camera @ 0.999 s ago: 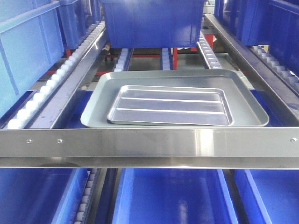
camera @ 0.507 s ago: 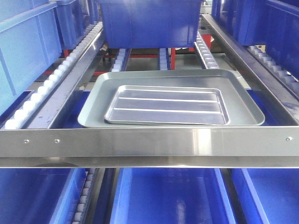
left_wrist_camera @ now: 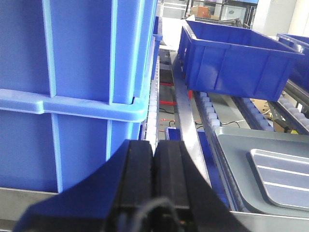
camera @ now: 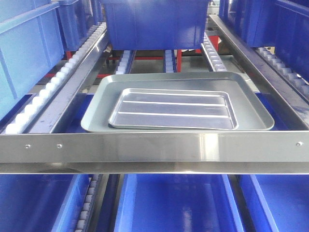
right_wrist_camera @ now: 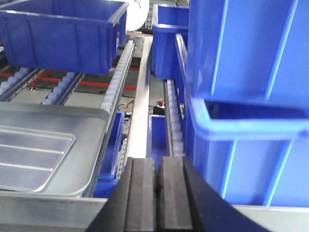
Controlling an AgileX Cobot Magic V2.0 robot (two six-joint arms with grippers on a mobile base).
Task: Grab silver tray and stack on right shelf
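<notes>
Silver tray (camera: 173, 109) about where it was before

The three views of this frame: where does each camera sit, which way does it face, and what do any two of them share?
Front view: sits before the rack, looking down over the front rail at the silver tray lying inside the grey tray; no robot parts show.
Left wrist view: sits behind the shut left gripper, facing along the rack beside a blue bin.
Right wrist view: sits behind the shut right gripper, facing the same way.
All three views show both trays.
</notes>
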